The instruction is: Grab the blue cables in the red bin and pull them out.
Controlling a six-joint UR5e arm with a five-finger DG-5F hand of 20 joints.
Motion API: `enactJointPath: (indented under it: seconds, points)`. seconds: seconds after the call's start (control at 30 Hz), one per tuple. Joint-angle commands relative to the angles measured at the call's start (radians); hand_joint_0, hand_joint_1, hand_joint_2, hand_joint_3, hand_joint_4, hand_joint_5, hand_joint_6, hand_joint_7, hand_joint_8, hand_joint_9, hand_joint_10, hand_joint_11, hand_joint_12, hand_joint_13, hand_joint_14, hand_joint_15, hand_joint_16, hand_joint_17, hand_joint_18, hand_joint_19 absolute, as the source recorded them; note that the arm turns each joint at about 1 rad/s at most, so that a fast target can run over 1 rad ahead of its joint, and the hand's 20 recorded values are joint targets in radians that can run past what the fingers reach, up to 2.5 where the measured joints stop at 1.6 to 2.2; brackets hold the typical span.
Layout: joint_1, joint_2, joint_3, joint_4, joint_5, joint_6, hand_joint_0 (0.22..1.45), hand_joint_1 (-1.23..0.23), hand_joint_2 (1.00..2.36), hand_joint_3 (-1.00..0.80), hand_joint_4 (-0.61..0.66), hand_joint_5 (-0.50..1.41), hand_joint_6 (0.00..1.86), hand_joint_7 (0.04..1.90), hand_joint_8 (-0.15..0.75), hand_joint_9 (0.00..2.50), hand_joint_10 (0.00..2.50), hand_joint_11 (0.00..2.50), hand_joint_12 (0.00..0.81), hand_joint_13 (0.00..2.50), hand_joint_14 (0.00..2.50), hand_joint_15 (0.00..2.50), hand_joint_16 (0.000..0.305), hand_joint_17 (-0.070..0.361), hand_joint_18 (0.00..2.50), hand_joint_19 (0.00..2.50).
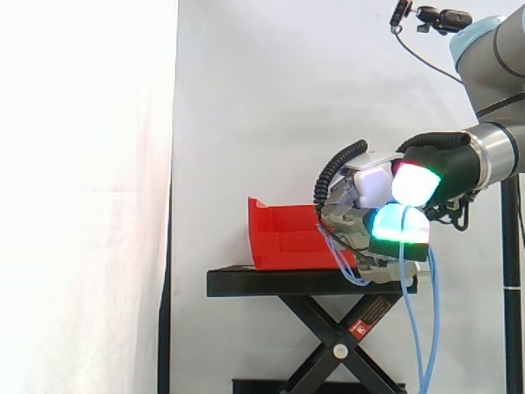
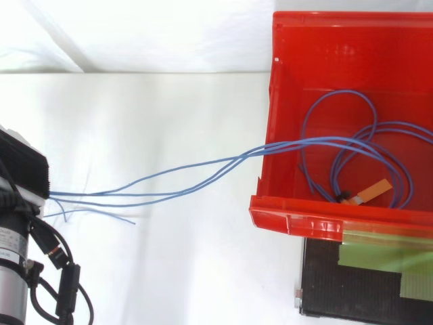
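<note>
Several thin blue cables [image 2: 203, 166] run from loops on the floor of the red bin [image 2: 272, 101] over its side wall and stretch across open space to my hand [image 2: 20, 172] at the view's left edge. In the side view the hand [image 1: 435, 164] hangs just right of the red bin [image 1: 287, 238], a little above the stand's top. Its fingers are curled with the cables between them. The glowing pads [image 1: 399, 223] show green, white and magenta. From the hand, blue cables [image 1: 410, 328] hang down past the stand's edge.
The bin stands on a black scissor-lift stand [image 1: 279, 281] in front of a white curtain. An orange tag [image 2: 375, 191] lies among the cable loops in the bin. Green tape [image 2: 379, 261] is stuck on the stand top beside the bin.
</note>
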Motion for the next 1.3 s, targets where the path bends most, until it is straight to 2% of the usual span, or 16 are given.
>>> enactJointPath:
  seconds: [0.0, 0.13, 0.3, 0.5, 0.97, 1.27]
  points:
    - [0.000, 0.000, -0.001, -0.001, 0.000, 0.000, 1.02, -0.95, 1.00, -1.00, 0.24, 0.56, 1.46, 0.13, 0.319, 0.79, 2.49, 0.61, 0.332, 1.04, 2.50, 0.55, 0.038, 0.086, 1.21, 1.38]
    - [0.000, 0.000, -0.001, -0.002, 0.000, 0.000, 1.02, -0.95, 1.00, -1.00, 0.23, 0.56, 1.45, 0.14, 0.313, 0.79, 2.50, 0.58, 0.327, 1.06, 2.50, 0.49, 0.038, 0.085, 1.35, 1.59]
    - [0.001, 0.000, -0.001, -0.002, 0.000, 0.000, 1.03, -0.95, 1.00, -1.00, 0.23, 0.56, 1.45, 0.14, 0.312, 0.79, 2.50, 0.54, 0.326, 1.07, 2.50, 0.48, 0.036, 0.080, 1.29, 1.33]
    - [0.001, 0.000, 0.000, -0.002, 0.000, 0.000, 1.03, -0.96, 1.00, -1.00, 0.23, 0.56, 1.45, 0.13, 0.308, 0.79, 2.50, 0.52, 0.323, 1.07, 2.50, 0.47, 0.035, 0.080, 1.28, 1.24]
    - [0.001, 0.000, -0.001, -0.001, -0.002, 0.000, 1.03, -0.96, 1.00, -1.00, 0.22, 0.56, 1.43, 0.14, 0.300, 0.78, 2.50, 0.48, 0.319, 1.11, 2.50, 0.47, 0.036, 0.082, 1.27, 1.15]
    - [0.007, 0.000, -0.001, -0.001, 0.000, 0.000, 1.02, -0.96, 1.00, -1.00, 0.22, 0.56, 1.43, 0.14, 0.300, 0.77, 2.50, 0.49, 0.322, 1.11, 2.50, 0.49, 0.037, 0.082, 1.26, 1.13]
